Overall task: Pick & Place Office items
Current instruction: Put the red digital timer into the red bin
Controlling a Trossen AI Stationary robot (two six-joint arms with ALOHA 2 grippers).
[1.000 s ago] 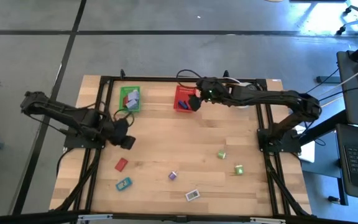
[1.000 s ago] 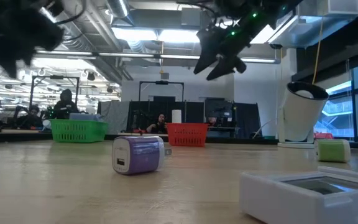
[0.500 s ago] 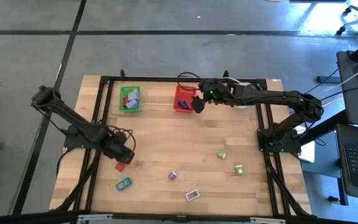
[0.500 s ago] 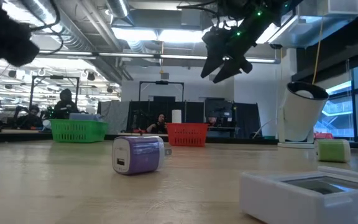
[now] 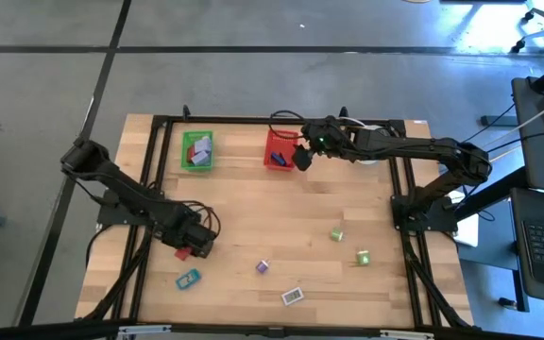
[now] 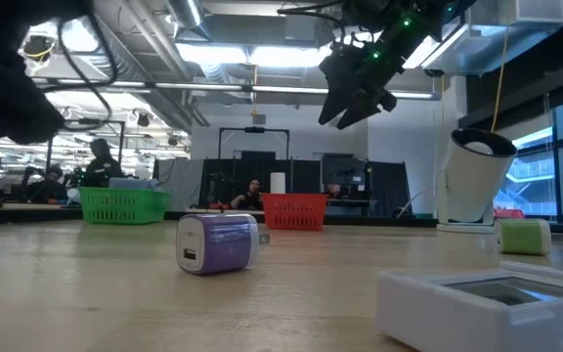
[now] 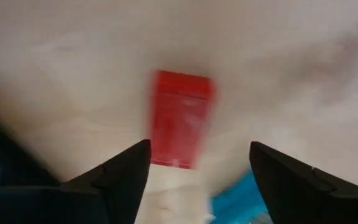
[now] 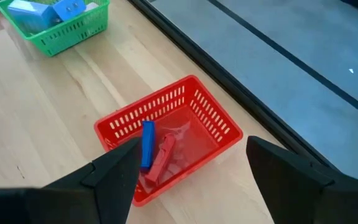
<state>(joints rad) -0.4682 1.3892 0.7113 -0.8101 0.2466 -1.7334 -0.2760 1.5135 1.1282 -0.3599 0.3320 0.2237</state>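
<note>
While the left tool [image 5: 196,247] hangs spread wide over the flat red rectangular piece [image 7: 181,119] on the wooden worktop [image 5: 281,217], near left side, right tool [image 5: 300,159] spread above the red mesh basket [image 8: 169,138], far middle.

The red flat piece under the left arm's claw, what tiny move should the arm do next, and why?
Probably ease straight down. The left gripper is open above the red flat piece, which lies loose on the table between the fingers, untouched, with a teal piece nearby. Lowering would bring the fingers around it before closing.
</note>
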